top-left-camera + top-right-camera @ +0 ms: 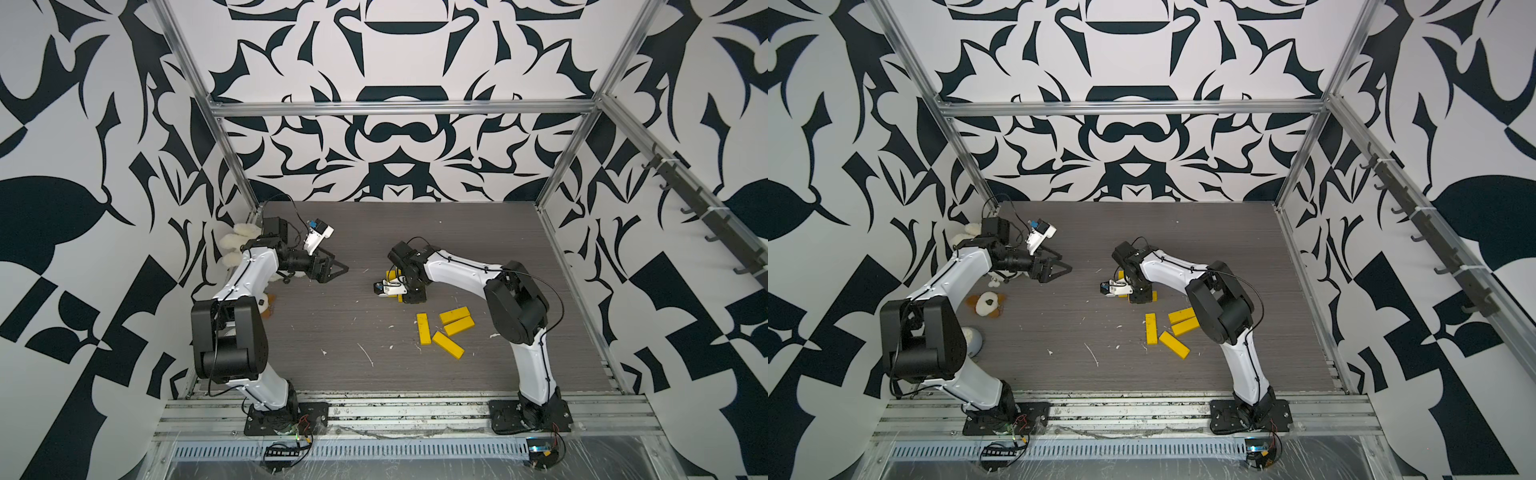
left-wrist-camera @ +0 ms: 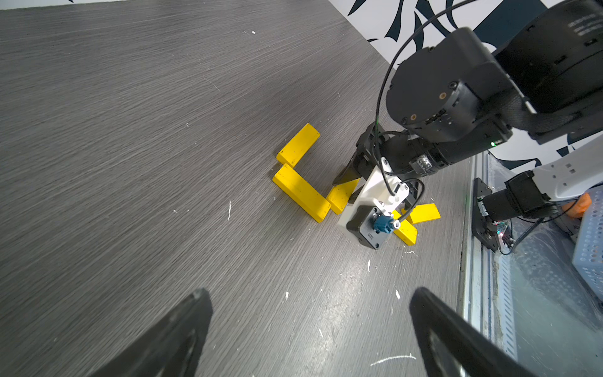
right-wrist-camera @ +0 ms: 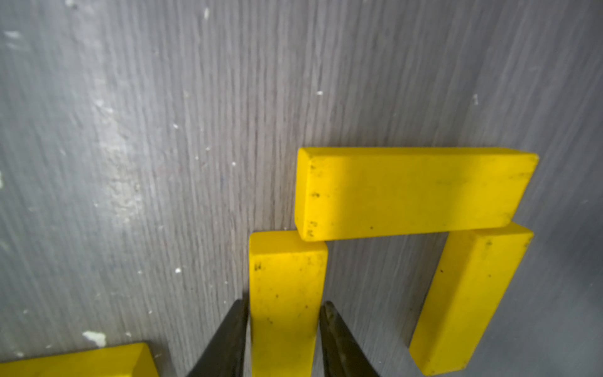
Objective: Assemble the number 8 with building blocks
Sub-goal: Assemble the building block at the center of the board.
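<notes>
Dark grey wood-grain tabletop (image 1: pixel 332 332), flecked with white scraps, sits between black-and-white patterned walls (image 1: pixel 83 166). At the left edge we record a white plush toy (image 1: pixel 987 304) lying beside the left arm (image 1: pixel 249 270). We find the left gripper (image 2: pixel 310 290) hanging over bare table, its black fingers (image 2: pixel 182 326) spread wide with nothing between them. Toward the middle, three bright yellow flat rectangular bars make up a partial number 8 (image 2: pixel 301 192), an open-ended frame. The crosswise bar (image 3: pixel 414 192) lies flat, the second upright bar (image 3: pixel 470 300) meets its long edge at one end, and the straddled upright bar (image 3: pixel 287 287) touches its other corner. The right gripper (image 3: pixel 284 305) points down at this straddled bar, one finger close against each long side. We cannot tell whether it pinches the bar or merely flanks it. To the right of that, four loose yellow bars (image 1: pixel 448 345) lie flat in a scattered cluster, two of them side by side and touching.
</notes>
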Tool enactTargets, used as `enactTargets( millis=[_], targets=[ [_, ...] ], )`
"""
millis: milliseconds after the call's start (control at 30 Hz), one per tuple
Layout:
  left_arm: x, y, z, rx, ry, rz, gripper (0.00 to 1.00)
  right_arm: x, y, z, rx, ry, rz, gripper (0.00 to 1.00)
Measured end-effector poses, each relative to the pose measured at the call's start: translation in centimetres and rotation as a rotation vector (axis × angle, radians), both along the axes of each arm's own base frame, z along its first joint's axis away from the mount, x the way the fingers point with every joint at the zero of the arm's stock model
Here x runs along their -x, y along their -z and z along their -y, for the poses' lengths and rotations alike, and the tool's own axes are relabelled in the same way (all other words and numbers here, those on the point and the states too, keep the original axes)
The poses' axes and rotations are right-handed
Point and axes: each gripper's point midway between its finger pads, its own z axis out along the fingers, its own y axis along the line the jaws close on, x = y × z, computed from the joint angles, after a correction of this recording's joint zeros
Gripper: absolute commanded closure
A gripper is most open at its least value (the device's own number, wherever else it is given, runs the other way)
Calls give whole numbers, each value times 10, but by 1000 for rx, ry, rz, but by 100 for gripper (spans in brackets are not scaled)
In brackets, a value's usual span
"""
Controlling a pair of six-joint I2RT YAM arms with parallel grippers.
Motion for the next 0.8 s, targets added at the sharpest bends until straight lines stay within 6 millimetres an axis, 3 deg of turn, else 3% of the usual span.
enactTargets(
  millis=[567, 667, 800],
  targets=[
    [0, 0, 0, 0, 0, 0, 1, 1, -2, -1, -15, 17, -9, 53],
    [0, -1, 0, -1, -1, 2, 1, -2, -14, -2, -54, 34, 0, 51],
    [2, -8, 0, -4, -9, 27, 1, -7, -45, -6, -132, 60, 29, 51]
  ],
)
